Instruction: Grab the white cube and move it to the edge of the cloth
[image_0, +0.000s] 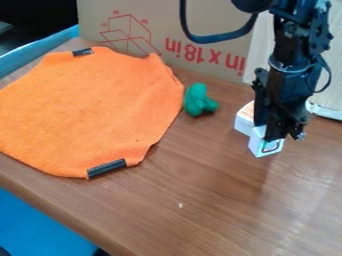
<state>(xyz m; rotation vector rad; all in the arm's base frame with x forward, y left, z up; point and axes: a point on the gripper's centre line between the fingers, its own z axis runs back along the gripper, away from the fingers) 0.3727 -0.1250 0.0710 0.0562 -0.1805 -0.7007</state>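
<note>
Brown wood-grain worktop (200, 200), viewed at a slant, carries every item noted below. Along its far side I record a cardboard box (143, 30) bearing red printing, with a pale panel (326, 75) to its right.

Orange cloth (87, 107) lies spread over the left part of the worktop, close to the near-left edge. Its outline is uneven, and I note one dark patch (107, 168) at its near end and another (83, 52) at its far end. A lumpy green toy (198, 100) sits just beside the cloth's right side.

My black gripper (284, 136) points down over the right part of the worktop, at the white cube (257, 145). I cannot tell whether the jaws are spread or pinching the cube. The cube is off the cloth, well apart from its right side, and shows a dark outlined mark on one face. Directly behind it is a second white block (243, 124); contact between the two cannot be confirmed. One small pale speck (180, 205) is noted nearer the front.
</note>
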